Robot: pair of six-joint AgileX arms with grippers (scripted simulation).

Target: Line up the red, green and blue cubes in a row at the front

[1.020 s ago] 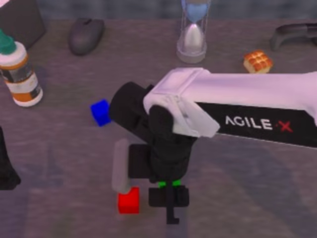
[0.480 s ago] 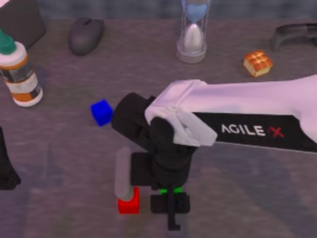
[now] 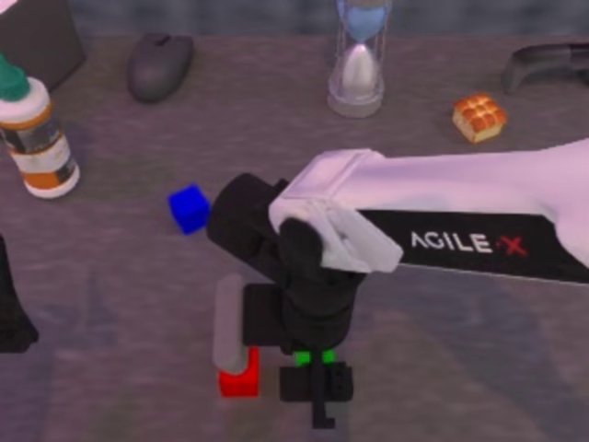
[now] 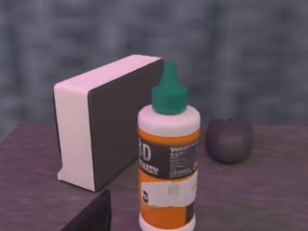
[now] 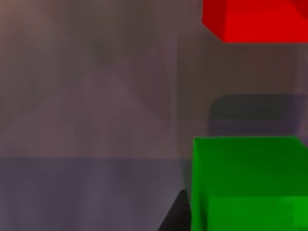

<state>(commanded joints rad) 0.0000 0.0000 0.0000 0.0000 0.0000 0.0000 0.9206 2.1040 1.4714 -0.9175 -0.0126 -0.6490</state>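
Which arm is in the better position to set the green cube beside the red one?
The right. Its gripper is at the front, over the green cube, right beside the red cube. The left arm is parked at the table's left edge.

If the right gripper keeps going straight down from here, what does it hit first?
Likely the bare table: the right gripper points down with the green cube between its fingers, beside the red cube.
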